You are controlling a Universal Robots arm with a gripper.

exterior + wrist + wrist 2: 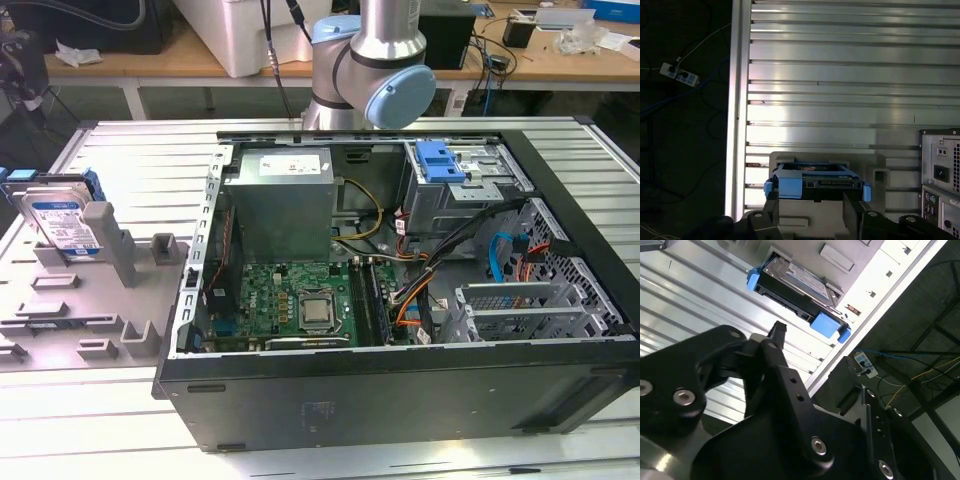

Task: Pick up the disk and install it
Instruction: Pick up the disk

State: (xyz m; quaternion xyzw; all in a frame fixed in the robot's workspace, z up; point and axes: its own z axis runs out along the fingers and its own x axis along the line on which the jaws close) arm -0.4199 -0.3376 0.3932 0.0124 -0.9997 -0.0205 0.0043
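The disk (62, 215) is a silver drive with a blue-and-white label and blue carrier rails. It leans upright in a grey fixture (112, 245) on the table, at the exterior view's left, outside the computer case. The second wrist view shows the disk (797, 292) beyond my gripper (817, 360), whose black fingers (782, 370) are spread apart with nothing between them. In the first wrist view the disk (815, 179) stands on edge in its holder, with dark fingers (852, 212) on either side of the holder's base, apart from the drive. The gripper is open.
The open computer case (400, 400) lies on the ribbed metal table (140, 150). Inside it are a grey power supply (280, 200), a motherboard (300, 300), cables and a blue bracket (440, 160) on the drive cage. My arm (370, 60) rises behind the case. A power strip (679, 74) lies on the floor.
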